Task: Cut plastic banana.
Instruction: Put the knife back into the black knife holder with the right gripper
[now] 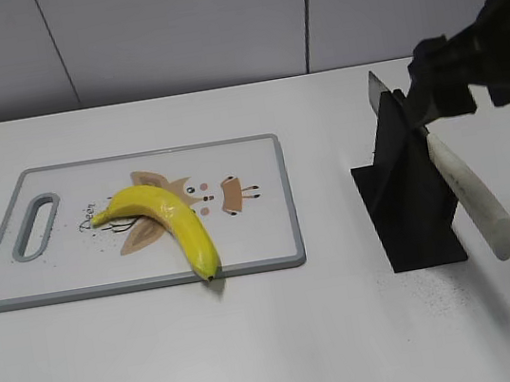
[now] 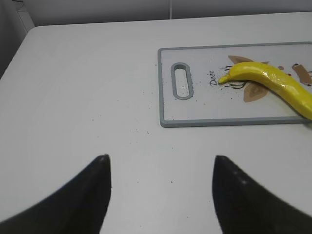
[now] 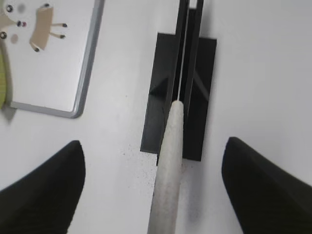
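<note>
A yellow plastic banana (image 1: 167, 214) lies on a white, grey-rimmed cutting board (image 1: 251, 163); both also show in the left wrist view, the banana (image 2: 273, 83) on the board (image 2: 195, 109). A knife with a white handle (image 1: 471, 192) rests slanted in a black holder (image 1: 408, 216) to the right of the board. My right gripper (image 1: 444, 76) hovers above the knife, open, with its fingers (image 3: 152, 141) on either side of the handle (image 3: 168, 165) and not touching it. My left gripper (image 2: 161, 157) is open and empty over bare table, left of the board, and out of the exterior view.
The white table (image 1: 259, 344) carries dark specks near the holder and the board. The board's corner (image 3: 63, 73) and the holder's base (image 3: 163, 97) show in the right wrist view. A grey wall stands behind the table.
</note>
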You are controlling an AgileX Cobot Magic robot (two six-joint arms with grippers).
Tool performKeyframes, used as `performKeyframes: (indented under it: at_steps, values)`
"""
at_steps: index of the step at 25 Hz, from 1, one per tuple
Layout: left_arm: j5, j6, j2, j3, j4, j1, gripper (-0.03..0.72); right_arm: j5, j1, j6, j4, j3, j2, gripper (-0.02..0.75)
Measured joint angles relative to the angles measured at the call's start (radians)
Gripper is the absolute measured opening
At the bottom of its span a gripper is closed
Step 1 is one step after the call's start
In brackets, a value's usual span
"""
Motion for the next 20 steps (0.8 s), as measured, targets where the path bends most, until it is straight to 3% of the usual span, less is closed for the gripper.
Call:
performKeyframes:
  at_steps: [10,20]
  values:
    - [0.0,0.0,0.0,0.0,0.0,0.0,0.614,0.154,0.0,-0.186,0.009,0.01,-0.29,0.642]
    - [0.0,-0.001,0.0,0.0,0.0,0.0,0.591,0.172,0.0,-0.298,0.009,0.362,-0.714,0.593]
